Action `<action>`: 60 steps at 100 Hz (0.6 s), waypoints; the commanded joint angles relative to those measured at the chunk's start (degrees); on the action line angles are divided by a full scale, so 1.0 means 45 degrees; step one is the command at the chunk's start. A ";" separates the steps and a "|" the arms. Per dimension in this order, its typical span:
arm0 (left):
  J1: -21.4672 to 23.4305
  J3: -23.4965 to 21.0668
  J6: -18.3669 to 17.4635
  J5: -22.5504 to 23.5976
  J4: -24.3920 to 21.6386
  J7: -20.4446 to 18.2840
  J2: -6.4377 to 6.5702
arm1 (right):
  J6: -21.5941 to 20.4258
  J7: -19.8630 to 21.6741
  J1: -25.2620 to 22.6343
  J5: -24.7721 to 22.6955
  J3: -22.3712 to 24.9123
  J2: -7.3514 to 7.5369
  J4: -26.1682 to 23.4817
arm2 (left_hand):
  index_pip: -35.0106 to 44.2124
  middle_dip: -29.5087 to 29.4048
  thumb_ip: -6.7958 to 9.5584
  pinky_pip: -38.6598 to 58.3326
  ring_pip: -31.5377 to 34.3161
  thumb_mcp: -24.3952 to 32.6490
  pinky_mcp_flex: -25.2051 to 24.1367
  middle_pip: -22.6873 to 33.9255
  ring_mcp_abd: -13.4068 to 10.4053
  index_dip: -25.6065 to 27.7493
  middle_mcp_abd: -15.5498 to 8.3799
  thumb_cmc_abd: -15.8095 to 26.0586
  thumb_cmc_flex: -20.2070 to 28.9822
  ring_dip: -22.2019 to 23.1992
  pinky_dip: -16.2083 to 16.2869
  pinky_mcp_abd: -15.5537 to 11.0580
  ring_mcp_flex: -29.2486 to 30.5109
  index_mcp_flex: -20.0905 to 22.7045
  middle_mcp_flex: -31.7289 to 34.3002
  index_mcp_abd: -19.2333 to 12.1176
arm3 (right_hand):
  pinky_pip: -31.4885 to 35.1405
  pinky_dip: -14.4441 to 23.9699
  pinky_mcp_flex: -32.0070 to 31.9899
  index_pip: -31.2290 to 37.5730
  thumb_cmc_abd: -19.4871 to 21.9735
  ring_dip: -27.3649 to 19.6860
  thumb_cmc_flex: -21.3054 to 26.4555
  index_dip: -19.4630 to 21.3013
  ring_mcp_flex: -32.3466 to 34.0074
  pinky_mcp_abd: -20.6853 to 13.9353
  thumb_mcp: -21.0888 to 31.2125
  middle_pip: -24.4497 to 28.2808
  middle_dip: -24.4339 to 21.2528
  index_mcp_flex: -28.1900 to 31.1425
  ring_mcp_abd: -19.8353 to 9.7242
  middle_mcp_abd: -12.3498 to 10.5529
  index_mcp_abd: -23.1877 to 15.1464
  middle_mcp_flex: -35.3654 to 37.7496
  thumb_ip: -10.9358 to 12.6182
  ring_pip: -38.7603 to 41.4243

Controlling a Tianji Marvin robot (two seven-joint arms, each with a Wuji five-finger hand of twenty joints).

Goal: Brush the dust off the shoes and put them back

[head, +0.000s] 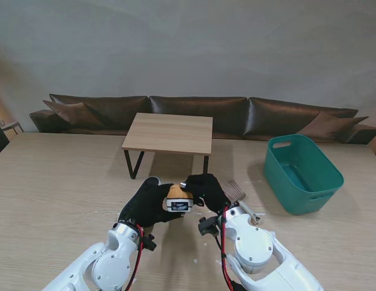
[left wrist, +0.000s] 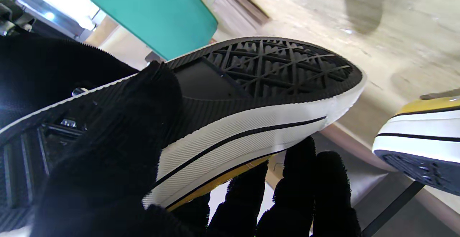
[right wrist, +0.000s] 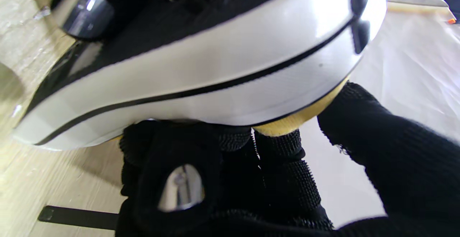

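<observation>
In the stand's frame, left of centre and near to me, my left hand [head: 146, 203] is closing on the yellow shoe [head: 177, 199]. The left wrist view shows how: the thumb [left wrist: 118, 140] lies across the black tread, and the other fingers [left wrist: 316, 194] are spread on the canvas side, so the shoe is between them but not yet pinched, with its white sidewall toward the camera. The shoe is at the frame's centre, lifted off the table [head: 54, 182] between both palms, heel label facing me.

Just right of centre, my right hand [head: 206, 189] is closed on the same shoe. In its wrist view the fingers [right wrist: 280, 165] are bunched under the yellow canvas.

A second shoe [left wrist: 417, 129] shows at the edge of the left wrist view, apart from the one I hold. I cannot find it in the stand's frame, so I cannot say where it rests.

Further right, just beside my right hand, the brush [head: 236, 193] lies on the table, untouched by either hand. Further right again stands the teal basket [head: 315, 194], which looks empty.

I judge the task partway at best. One shoe is in hand and the brush is down. The pictures show neither dust nor whether brushing is finished. Setting this shoe back is still to do, and the second shoe may need handling too.
</observation>
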 commanded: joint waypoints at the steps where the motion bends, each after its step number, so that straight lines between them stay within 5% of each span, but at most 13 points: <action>1: -0.0149 0.0025 -0.0191 -0.0132 -0.0081 -0.0019 -0.0267 | 0.0098 0.0368 -0.0179 0.0087 -0.0122 -0.0130 -0.0460 | 0.3594 0.0255 -0.0142 0.1171 0.0555 0.0159 0.0668 0.0363 0.0169 0.1109 -0.0314 0.1425 0.1467 0.0074 -0.0342 -0.0004 0.1112 0.1672 0.0835 -0.0092 | -0.1190 0.0109 0.2534 0.4170 0.0373 0.0117 0.0469 0.1676 0.0116 0.0002 0.0655 -0.1239 -0.0510 0.1126 -0.0859 -0.1367 0.1707 0.0049 0.0694 -0.0146; 12: -0.0245 0.0056 -0.0457 -0.0334 -0.0059 0.0341 -0.0394 | 0.0393 0.0447 -0.0302 0.0311 0.0025 -0.0111 -0.0691 | 0.5194 -0.0275 -0.0060 0.2185 0.0665 0.0426 0.2526 0.0653 -0.0070 0.1063 -0.0345 0.1513 0.2154 -0.0622 -0.1621 0.0289 0.3119 0.2219 0.2676 0.0497 | -0.1190 0.0102 0.2282 0.4013 0.0487 -0.0106 0.0295 0.1409 0.0120 0.0164 0.0215 -0.1219 -0.1125 0.0811 -0.0748 -0.1152 0.1278 -0.0310 0.1341 -0.0566; 25: -0.0284 0.0022 -0.0685 -0.0745 -0.0182 0.0348 -0.0471 | 0.0558 0.0426 -0.0391 0.0442 0.0166 -0.0111 -0.0823 | 0.5501 0.0474 -0.0006 0.2649 0.0285 0.0686 0.4419 0.0862 -0.0230 0.0822 -0.0469 0.1407 0.2390 -0.1351 -0.2470 0.0853 0.5264 0.2344 0.4430 0.0927 | -0.1159 0.0248 0.1663 0.3360 0.0567 -0.0547 -0.0040 0.0600 0.0089 0.0626 -0.0286 -0.1634 -0.2118 -0.0021 -0.0093 -0.0484 0.0920 -0.0952 0.1187 -0.1475; 36: -0.0271 -0.0061 -0.0738 -0.1027 -0.0384 0.0097 -0.0452 | 0.0763 0.0416 -0.0677 0.0843 0.0408 -0.0107 -0.1188 | 0.5647 0.0859 0.0016 0.3288 0.0528 0.0992 0.5819 0.0987 -0.0327 0.0657 -0.0497 0.1297 0.2401 -0.1417 -0.2687 0.1195 0.6849 0.2405 0.5714 0.1160 | -0.1433 0.0961 -0.0138 0.1286 0.1314 -0.1011 -0.0523 -0.2692 -0.0721 0.1606 -0.1014 -0.2411 -0.3577 -0.2148 0.1346 0.0270 0.1270 -0.2390 0.0384 -0.3031; 46: -0.0245 -0.0137 -0.0685 -0.1432 -0.0572 -0.0138 -0.0462 | 0.0823 0.0385 -0.0839 0.0904 0.0579 -0.0086 -0.1373 | 0.5681 0.1239 0.0068 0.4029 0.1236 0.1369 0.7012 0.1410 -0.0335 0.0525 -0.0519 0.1160 0.2670 -0.1145 -0.2720 0.1381 0.8176 0.2417 0.6730 0.1362 | -0.1771 0.0948 -0.1035 -0.0408 0.1621 -0.1252 -0.0597 -0.4453 -0.1695 0.1789 -0.1408 -0.3195 -0.4422 -0.3284 0.1725 0.0336 0.0919 -0.3237 0.0291 -0.3999; 60: -0.0171 -0.0305 -0.0558 -0.2167 -0.0858 -0.0474 -0.0485 | 0.0874 0.0391 -0.1042 0.0769 0.0810 -0.0029 -0.1579 | 0.5785 0.1640 0.0044 0.4610 0.1971 0.1791 0.8118 0.1850 -0.0473 0.0240 -0.0624 0.0859 0.2679 -0.0823 -0.3035 0.1505 0.9337 0.2652 0.7527 0.1553 | -0.2700 0.0487 -0.1971 -0.3426 0.2385 -0.1803 -0.1139 -0.5998 -0.2708 0.1958 -0.1714 -0.4342 -0.5961 -0.4329 0.2112 0.0468 0.0421 -0.4043 0.1507 -0.5514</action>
